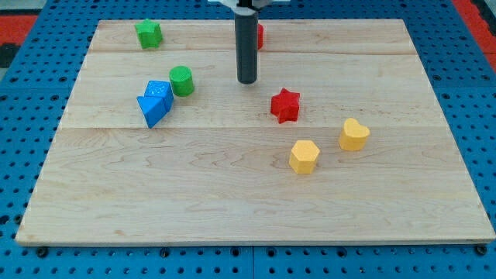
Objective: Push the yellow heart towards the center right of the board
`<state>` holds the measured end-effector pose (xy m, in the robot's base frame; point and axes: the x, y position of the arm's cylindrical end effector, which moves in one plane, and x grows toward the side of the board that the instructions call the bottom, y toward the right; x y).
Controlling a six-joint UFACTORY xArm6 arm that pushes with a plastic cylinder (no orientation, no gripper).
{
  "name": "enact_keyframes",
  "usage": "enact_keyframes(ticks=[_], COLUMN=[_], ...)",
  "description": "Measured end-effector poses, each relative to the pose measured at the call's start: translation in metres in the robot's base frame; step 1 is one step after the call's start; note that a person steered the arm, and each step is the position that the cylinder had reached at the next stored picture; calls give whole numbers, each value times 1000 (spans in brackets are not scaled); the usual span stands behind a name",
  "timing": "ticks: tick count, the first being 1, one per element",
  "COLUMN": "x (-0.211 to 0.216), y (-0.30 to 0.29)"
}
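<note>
The yellow heart (354,134) lies on the wooden board (232,194), right of centre and a little below the middle. A yellow hexagon (304,156) sits to its lower left, apart from it. My tip (247,80) stands on the board in the upper middle, well to the upper left of the heart and touching no block. A red star (285,105) lies between my tip and the heart.
A red block (260,36) is partly hidden behind my rod at the top. A green star (148,33) is at the top left. A green cylinder (181,80), a blue cube (159,91) and a blue triangle (152,110) cluster at the left.
</note>
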<state>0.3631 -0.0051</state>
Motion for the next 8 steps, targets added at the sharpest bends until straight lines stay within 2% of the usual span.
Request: enact_keyframes(ticks=[1, 2, 3, 4, 5, 6, 8], x=[53, 99, 92, 89, 107, 118, 107], y=[-3, 21, 86, 118, 115, 138, 187])
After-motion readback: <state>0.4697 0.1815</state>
